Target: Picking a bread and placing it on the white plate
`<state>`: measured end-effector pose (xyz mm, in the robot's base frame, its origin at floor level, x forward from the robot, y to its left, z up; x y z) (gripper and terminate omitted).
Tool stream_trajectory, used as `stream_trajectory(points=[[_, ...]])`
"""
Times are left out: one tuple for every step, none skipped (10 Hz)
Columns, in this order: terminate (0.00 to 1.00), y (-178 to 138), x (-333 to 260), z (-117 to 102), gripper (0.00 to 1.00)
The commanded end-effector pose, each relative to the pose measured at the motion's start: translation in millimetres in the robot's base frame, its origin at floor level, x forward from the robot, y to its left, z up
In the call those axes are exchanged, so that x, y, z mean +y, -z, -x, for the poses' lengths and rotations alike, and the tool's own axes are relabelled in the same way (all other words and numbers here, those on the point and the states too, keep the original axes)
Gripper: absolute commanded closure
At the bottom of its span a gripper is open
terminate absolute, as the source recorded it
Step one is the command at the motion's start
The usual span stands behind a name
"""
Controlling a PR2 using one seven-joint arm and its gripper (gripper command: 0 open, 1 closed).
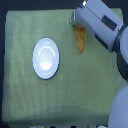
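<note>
While the gripper point(76, 22) covers the bread's point(80, 41) far end, jaw state unreadable, loaf lies on cloth at the white plate's point(46, 58) exterior-view right. Likely light, crusty; grasp mid-length.

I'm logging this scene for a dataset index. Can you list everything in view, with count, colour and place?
plate: one, white, left of centre on the cloth, nothing on it.
bread: one, golden-orange, on the cloth toward the exterior view's upper right, its top end hidden under the arm.
cloth: one, yellow-green, covering the work surface.
arm: one, grey-white, reaching in from the upper right.
gripper: one, at the bread's top end; open or shut cannot be told.
</note>
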<state>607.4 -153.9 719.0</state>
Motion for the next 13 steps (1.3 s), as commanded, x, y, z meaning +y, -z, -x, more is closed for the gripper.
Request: stream_trajectory(points=[[0.00,-13,-3,6,1.00],[0.00,-14,-4,6,1.00],[0.00,-15,-3,6,1.00],[0.00,-16,-3,6,1.00],[0.00,-16,-4,4,1.00],[0.00,-17,-6,3,1.00],[0.00,-18,-7,3,1.00],[0.00,-21,-7,3,1.00],[0.00,-26,-7,4,1.00],[0.00,-32,-8,6,1.00],[0.00,-39,-10,10,1.00],[0.00,-53,-13,17,1.00],[0.00,-63,-19,21,1.00]])
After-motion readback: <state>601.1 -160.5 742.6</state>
